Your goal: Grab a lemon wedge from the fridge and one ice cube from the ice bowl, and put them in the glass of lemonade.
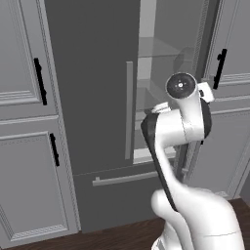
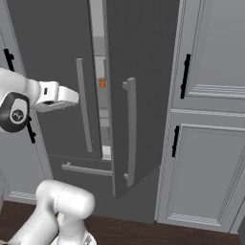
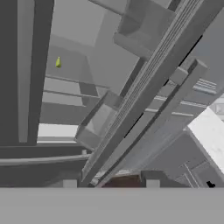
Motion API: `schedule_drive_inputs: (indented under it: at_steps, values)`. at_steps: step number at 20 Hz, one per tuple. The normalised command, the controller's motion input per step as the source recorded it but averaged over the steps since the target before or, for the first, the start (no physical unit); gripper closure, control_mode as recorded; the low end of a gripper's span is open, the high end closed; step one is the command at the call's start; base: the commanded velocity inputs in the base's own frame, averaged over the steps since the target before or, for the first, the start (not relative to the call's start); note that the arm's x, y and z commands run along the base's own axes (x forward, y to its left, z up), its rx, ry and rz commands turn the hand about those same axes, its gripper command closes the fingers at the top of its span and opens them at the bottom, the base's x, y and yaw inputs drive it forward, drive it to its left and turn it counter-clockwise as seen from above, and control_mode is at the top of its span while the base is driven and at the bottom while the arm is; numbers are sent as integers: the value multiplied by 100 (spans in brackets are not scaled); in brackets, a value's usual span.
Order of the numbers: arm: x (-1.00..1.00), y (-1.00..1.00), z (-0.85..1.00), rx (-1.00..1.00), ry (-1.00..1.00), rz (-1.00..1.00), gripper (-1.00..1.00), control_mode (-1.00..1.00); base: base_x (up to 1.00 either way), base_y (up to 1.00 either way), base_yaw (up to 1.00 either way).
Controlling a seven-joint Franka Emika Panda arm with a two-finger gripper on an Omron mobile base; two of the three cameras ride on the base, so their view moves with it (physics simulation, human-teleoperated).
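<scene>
Right base view, nearest me: the glossy white arm (image 2: pixel 62 206) bulges up from the dark wood-plank floor (image 2: pixel 143 229), its rounded shells jointed in black. Its hand (image 2: pixel 72 97) reaches out level toward the fridge (image 2: pixel 52 72), beside the left door's long pale bar handle (image 2: pixel 84 105); the finger tips stand wide apart with nothing between them. The fridge is a tall, flat slab of matt dark grey. Its right door (image 2: pixel 143 72) stands swung out, edge toward me, with its own rounded bar handle (image 2: pixel 130 131). Below runs a drawer with a level bar (image 2: pixel 86 170). Through the gap show pale shelves and a small orange thing (image 2: pixel 102 83). In the hand view, a tiny yellow-green wedge (image 3: pixel 58 62) sits deep inside, on a shelf above thin glassy ones. Light grey panelled cabinets (image 2: pixel 210 119) with short black handles flank the fridge.
</scene>
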Motion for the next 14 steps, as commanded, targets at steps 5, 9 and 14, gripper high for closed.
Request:
schedule_drive_inputs:
  at_steps: [5, 9, 14]
  values:
    - [65, 0, -46, -54, 40, 3, -100, -100, 0, 0, 0]
    - [48, -20, -98, -37, 1, 0, -100, -100, 0, 0, 0]
    - [82, -3, -28, -16, 8, 0, -100, -100, 0, 0, 0]
